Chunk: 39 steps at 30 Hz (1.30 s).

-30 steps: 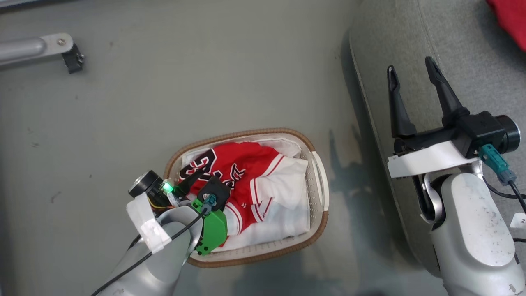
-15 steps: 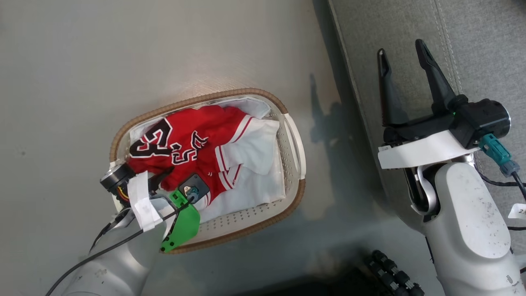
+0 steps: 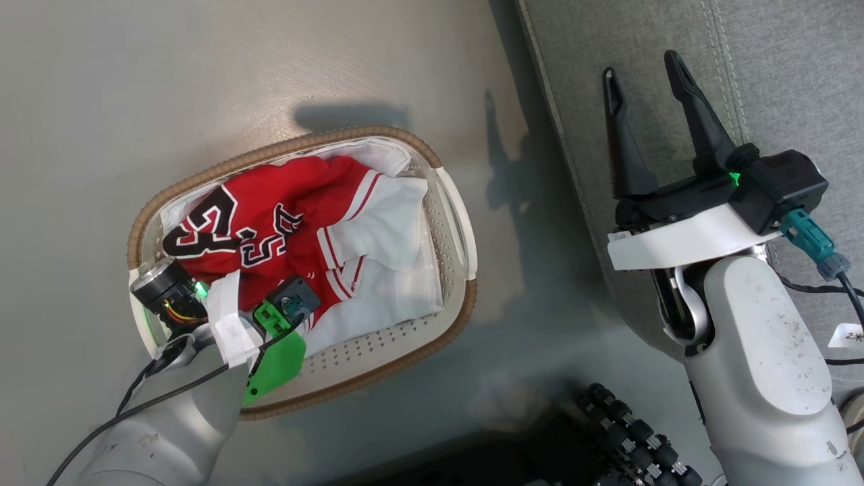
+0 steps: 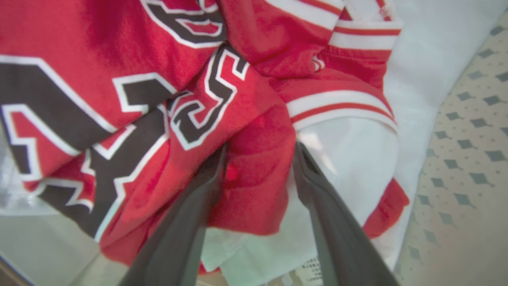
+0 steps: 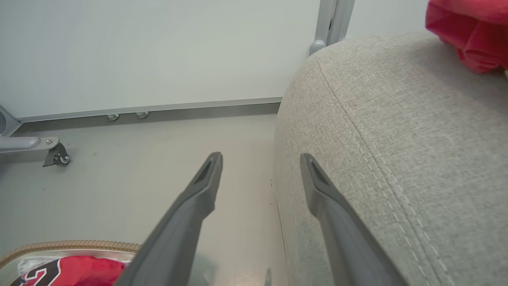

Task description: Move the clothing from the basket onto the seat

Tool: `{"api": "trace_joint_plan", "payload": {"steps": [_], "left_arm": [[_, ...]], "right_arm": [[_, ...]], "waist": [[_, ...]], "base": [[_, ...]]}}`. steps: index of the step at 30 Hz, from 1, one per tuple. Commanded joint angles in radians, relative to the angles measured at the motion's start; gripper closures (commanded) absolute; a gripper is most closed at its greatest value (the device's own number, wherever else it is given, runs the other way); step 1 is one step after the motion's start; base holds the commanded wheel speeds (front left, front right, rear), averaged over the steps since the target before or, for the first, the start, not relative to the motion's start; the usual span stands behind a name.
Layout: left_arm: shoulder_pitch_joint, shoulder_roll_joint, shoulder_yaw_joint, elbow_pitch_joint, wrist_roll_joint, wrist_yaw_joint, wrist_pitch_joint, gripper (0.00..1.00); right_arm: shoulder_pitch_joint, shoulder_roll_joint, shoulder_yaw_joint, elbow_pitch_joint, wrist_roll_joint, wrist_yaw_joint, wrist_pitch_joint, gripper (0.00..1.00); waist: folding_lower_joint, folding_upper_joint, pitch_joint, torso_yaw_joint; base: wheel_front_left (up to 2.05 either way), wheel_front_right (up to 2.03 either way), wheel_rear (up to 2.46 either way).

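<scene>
The basket (image 3: 378, 344), white with a brown woven rim, stands on the floor left of the seat (image 3: 776, 67). In it lies the clothing: a red "23" jersey (image 3: 270, 209) over white pieces (image 3: 378, 236). My left wrist (image 3: 229, 324) dips into the basket's near left end. The left gripper (image 4: 260, 147) is open, fingers pressed into the red jersey (image 4: 254, 186) with a fold between them, beside the basket wall (image 4: 468, 139). My right gripper (image 3: 640, 63) hangs open and empty over the seat's left edge, also seen as right gripper (image 5: 260, 155).
A red garment (image 5: 468, 31) lies on the far part of the seat (image 5: 397, 139). The basket's rim (image 5: 67, 244) shows low left there. A caster on a metal leg (image 5: 55, 155) stands by the white wall. A black ribbed part (image 3: 628, 432) sits near the bottom.
The head camera has moved, shifting the whole picture: basket and seat now sit further left and higher. My left gripper has come down into the basket onto the jersey. The right gripper stays open.
</scene>
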Motion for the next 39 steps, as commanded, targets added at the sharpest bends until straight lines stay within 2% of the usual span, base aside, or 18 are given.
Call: {"api": "trace_joint_plan", "payload": {"steps": [1, 2, 3, 4, 5, 14, 26, 33, 39], "left_arm": [[-0.019, 0.011, -0.003, 0.007, -0.001, 0.012, 0.016, 0.53], [-0.02, 0.012, -0.006, 0.008, 0.001, 0.015, 0.028, 0.57], [-0.02, 0.014, -0.008, 0.009, 0.001, 0.015, 0.04, 0.75], [-0.019, 0.015, -0.008, 0.01, -0.003, 0.015, 0.045, 0.84], [-0.018, 0.017, -0.008, 0.01, -0.009, 0.015, 0.05, 1.0], [-0.003, 0.0, -0.031, 0.002, -0.02, 0.002, -0.029, 1.0], [0.035, -0.046, -0.022, -0.061, -0.087, -0.013, -0.184, 1.0], [0.057, -0.033, -0.007, -0.188, -0.134, -0.018, -0.215, 1.0], [0.093, 0.016, -0.021, -0.38, -0.151, -0.031, -0.214, 1.0]], "right_arm": [[-0.011, -0.002, 0.002, -0.001, 0.008, -0.001, -0.002, 0.0], [-0.01, -0.002, 0.003, -0.001, 0.01, -0.001, -0.002, 0.0], [-0.01, -0.002, 0.003, 0.0, 0.012, -0.001, -0.002, 0.0], [-0.01, -0.002, 0.004, 0.0, 0.014, -0.001, -0.002, 0.0], [-0.01, -0.002, 0.005, 0.001, 0.018, -0.001, -0.002, 0.0], [0.009, -0.002, -0.004, 0.02, 0.019, -0.001, -0.002, 0.0], [0.053, -0.003, -0.02, 0.056, -0.027, -0.001, -0.002, 0.0], [0.106, -0.003, -0.035, 0.083, -0.066, -0.001, -0.002, 0.0], [0.164, -0.003, -0.037, 0.111, -0.095, -0.001, -0.002, 0.0]], "waist": [[-0.0001, 0.0, 0.002, -0.005], [-0.0001, 0.0, 0.002, -0.007], [-0.0001, 0.0, 0.002, -0.01], [-0.0001, 0.0, 0.002, -0.012], [-0.0001, 0.0, 0.001, -0.014], [-0.0001, 0.0, -0.037, -0.01], [-0.0001, 0.0, -0.203, 0.061], [-0.0001, 0.0, -0.337, 0.114], [-0.0001, 0.0, -0.461, 0.149]], "base": [[0.0, 0.0, 0.0], [0.0, 0.0, 0.0], [0.0, 0.0, 0.0], [0.0, 0.0, 0.0], [0.0, 0.0, 0.0], [0.0, 0.0, 0.0], [0.0, 0.0, 0.0], [0.0, 0.0, 0.0], [0.0, 0.0, 0.0]]}}
